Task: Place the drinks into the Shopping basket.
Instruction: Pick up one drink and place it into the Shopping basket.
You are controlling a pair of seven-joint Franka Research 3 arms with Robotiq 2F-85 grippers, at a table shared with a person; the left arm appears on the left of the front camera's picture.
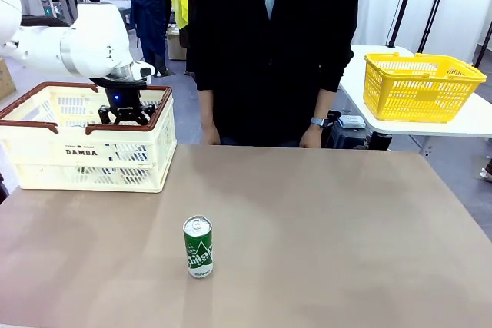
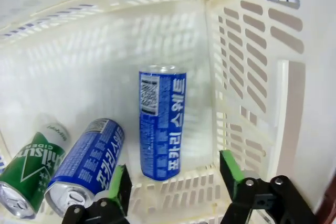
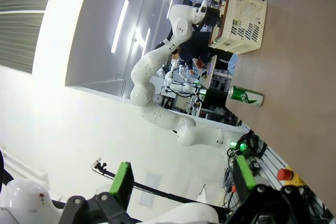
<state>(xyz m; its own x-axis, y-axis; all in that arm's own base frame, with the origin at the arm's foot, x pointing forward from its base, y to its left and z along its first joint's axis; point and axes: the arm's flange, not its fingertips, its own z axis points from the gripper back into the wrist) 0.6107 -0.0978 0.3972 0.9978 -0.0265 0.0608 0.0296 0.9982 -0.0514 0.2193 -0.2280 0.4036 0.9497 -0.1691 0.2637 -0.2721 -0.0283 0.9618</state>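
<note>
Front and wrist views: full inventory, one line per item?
Shopping basket: 1, cream with brown rim, table's left far side.
Blue cans: 2, inside the basket, both lying.
Green can in basket: 1, lying beside a blue one.
Green can on table: 1, upright, near middle.
Yellow basket: 1, white side table, far right.
Person: 1, dark jacket, far side.
Left end effector: open, inside the basket.
Right end effector: open, empty, off the table.
</note>
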